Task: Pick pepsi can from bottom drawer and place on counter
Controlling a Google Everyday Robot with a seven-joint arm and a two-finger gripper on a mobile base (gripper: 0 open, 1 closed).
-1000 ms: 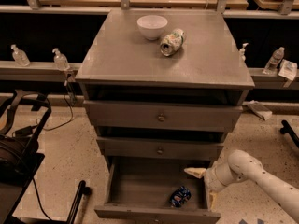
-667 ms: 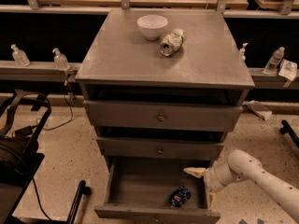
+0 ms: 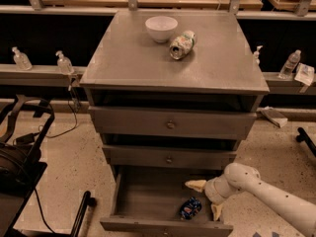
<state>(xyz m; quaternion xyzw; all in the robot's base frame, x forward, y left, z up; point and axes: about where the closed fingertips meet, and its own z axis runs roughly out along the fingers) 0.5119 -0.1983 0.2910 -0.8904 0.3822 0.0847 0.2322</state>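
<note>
The pepsi can (image 3: 190, 207) is dark blue and lies on its side in the front right part of the open bottom drawer (image 3: 148, 199). My gripper (image 3: 205, 197) hangs over the drawer's right side, just right of the can and slightly above it. Its two pale fingers are spread apart and hold nothing. One finger (image 3: 196, 184) points left over the drawer and the other (image 3: 216, 211) is near the drawer's front right corner. The white arm (image 3: 266, 194) comes in from the lower right. The counter (image 3: 148, 58) is the grey top of the cabinet.
On the counter stand a white bowl (image 3: 161, 28) and a pale green-and-white can (image 3: 181, 44) lying on its side. The two upper drawers (image 3: 170, 124) are partly open. A black cart (image 3: 19, 167) stands at the left. Bottles (image 3: 289, 64) sit on side ledges.
The gripper and arm have shifted slightly left over the drawer. The can has not moved.
</note>
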